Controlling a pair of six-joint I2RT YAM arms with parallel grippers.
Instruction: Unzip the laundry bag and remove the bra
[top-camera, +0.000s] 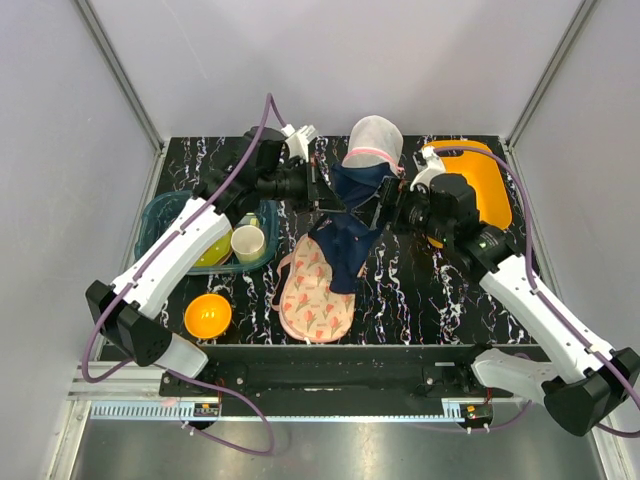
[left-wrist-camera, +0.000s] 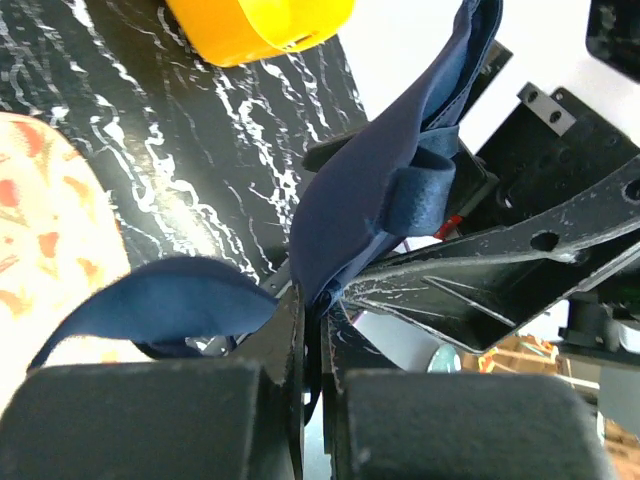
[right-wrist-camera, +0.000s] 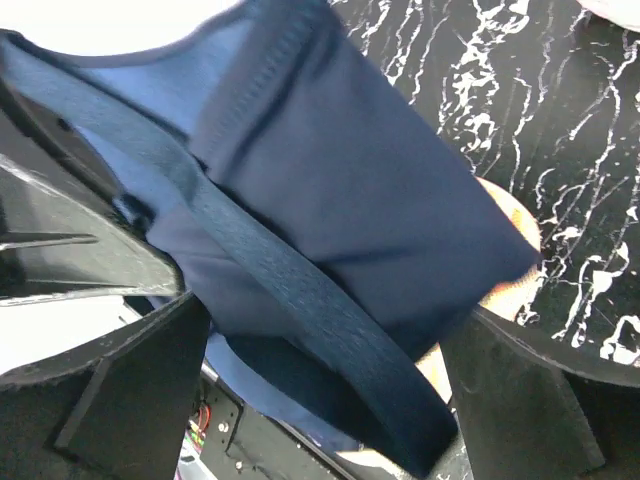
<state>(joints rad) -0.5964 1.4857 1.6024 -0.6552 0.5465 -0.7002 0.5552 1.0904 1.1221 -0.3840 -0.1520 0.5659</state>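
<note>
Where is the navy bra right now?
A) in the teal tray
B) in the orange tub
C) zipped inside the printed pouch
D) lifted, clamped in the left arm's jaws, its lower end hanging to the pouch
D: the left gripper has its jaws shut on the bra, which is raised off the table, its lower end reaching down onto the laundry bag.

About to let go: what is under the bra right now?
The laundry bag lies on the table under the lower end of the bra. Its upper part is covered, so that end cannot be checked.
</note>
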